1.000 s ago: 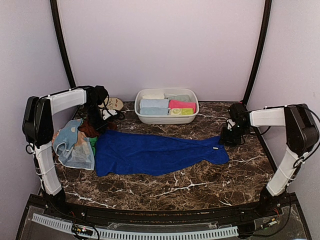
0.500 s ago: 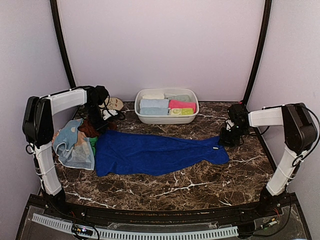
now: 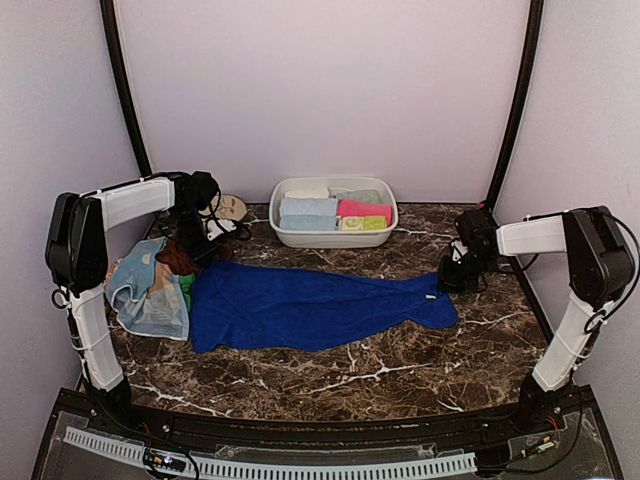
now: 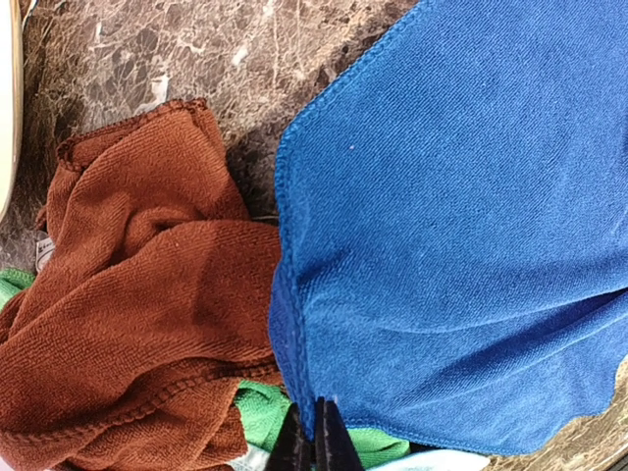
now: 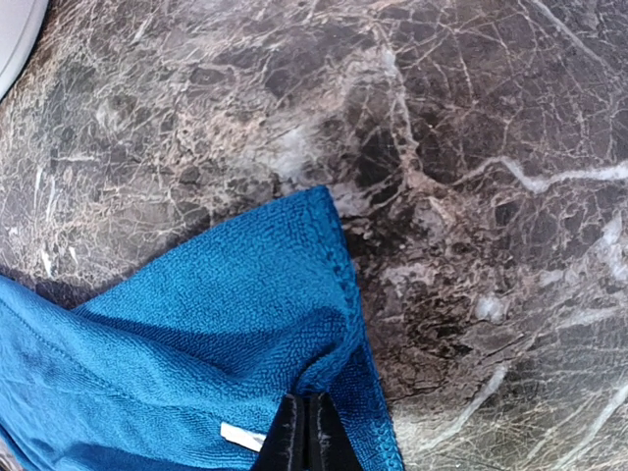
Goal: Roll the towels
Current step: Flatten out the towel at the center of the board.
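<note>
Dark veined marble table (image 3: 400, 370), pale lilac walls (image 3: 320, 90). Stretched across the middle, royal blue towel (image 3: 300, 310): left edge pinched tight in left gripper (image 4: 314, 437) beside rust-brown towel (image 4: 128, 294), right corner clamped in right gripper (image 5: 302, 422). Behind, white tub (image 3: 333, 237).

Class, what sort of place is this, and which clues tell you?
Probably a robotics lab test booth: a left robot arm and right robot arm at a dark marble-patterned table, with plain lilac walls enclosing it.
</note>
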Tool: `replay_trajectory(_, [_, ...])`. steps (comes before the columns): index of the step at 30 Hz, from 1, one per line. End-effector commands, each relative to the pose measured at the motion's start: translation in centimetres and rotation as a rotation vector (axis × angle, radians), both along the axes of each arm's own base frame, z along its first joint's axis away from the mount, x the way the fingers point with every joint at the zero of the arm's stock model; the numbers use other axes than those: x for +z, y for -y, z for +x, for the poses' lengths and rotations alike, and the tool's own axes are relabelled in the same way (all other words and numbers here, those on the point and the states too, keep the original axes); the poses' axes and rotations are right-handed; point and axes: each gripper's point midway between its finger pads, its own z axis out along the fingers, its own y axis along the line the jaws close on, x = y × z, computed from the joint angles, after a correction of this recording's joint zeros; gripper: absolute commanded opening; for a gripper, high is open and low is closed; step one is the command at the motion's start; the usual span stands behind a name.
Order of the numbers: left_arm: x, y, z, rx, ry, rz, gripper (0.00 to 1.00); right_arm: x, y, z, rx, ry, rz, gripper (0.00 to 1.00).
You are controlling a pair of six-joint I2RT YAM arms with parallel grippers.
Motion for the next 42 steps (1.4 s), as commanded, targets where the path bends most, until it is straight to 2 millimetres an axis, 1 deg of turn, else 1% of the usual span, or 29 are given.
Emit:
replay_trajectory(1, [2.2,0.1,-0.3,-0.02,0.046,-0.001,0.0,0.5,0.1,0.2,-0.005,0.02,0.001,0.02])
replay_trajectory(5, [2.2,0.1,-0.4,-0.019,0.045,-0.002,0.0,0.2,0.6,0.0,-0.014,0.015,-0.026,0.0])
replay_trajectory(6, [2.1,0.1,-0.4,-0.02,0.044,-0.003,0.0,0.1,0.7,-0.1,-0.016,0.012,-0.029,0.03])
replay_trajectory(7, [2.1,0.1,-0.4,-0.02,0.043,-0.003,0.0,0.0,0.5,-0.2,-0.01,0.006,-0.026,0.13])
replay_trajectory(8, [2.1,0.1,-0.5,-0.02,0.042,-0.004,0.0,-0.1,0.5,-0.2,-0.006,0.003,-0.021,0.24])
replay_trajectory(9, [2.1,0.2,-0.5,-0.02,0.041,-0.004,0.0,-0.2,0.4,-0.3,-0.006,0.001,-0.019,0.3])
replay_trajectory(10, [2.1,0.2,-0.4,-0.021,0.043,-0.004,0.0,-0.2,0.4,-0.3,-0.01,0.002,-0.016,0.31])
replay_trajectory(12, [2.2,0.2,-0.4,-0.022,0.045,-0.004,0.0,-0.1,0.3,-0.3,-0.022,0.009,-0.004,0.28])
replay_trajectory(18, [2.1,0.1,-0.5,-0.027,0.044,0.004,0.0,0.3,0.4,0.1,-0.037,0.031,-0.001,0.12])
replay_trajectory(21, [2.1,0.1,-0.5,-0.025,0.045,0.004,0.0,0.7,0.4,0.4,-0.04,0.041,-0.004,0.0])
replay_trajectory(22, [2.1,0.1,-0.4,-0.026,0.046,0.005,0.0,1.0,0.4,0.5,-0.04,0.046,-0.006,0.0])
replay_trajectory(24, [2.1,0.1,-0.5,-0.028,0.045,0.006,0.0,1.8,0.5,0.9,-0.039,0.06,-0.012,0.0])
replay_trajectory(28, [2.6,0.2,-0.2,-0.027,0.06,0.005,0.0,4.4,1.1,1.8,-0.039,0.106,-0.039,0.0])
replay_trajectory(33, [4.5,0.2,0.7,-0.022,0.117,0.001,0.0,9.0,3.0,2.9,-0.077,0.196,-0.056,0.0])
replay_trajectory(34, [4.8,0.2,0.8,-0.023,0.125,0.002,0.0,10.2,3.5,2.9,-0.089,0.219,-0.055,0.0])
replay_trajectory(36, [5.6,0.2,0.8,-0.022,0.142,0.0,0.0,11.4,4.5,2.8,-0.106,0.238,-0.061,0.0])
replay_trajectory(40, [7.0,0.1,0.4,-0.021,0.165,-0.011,0.0,13.2,6.0,2.1,-0.139,0.268,-0.075,0.0])
replay_trajectory(42, [8.0,0.0,0.0,-0.022,0.183,-0.02,0.0,14.2,6.2,1.6,-0.143,0.285,-0.069,0.0])
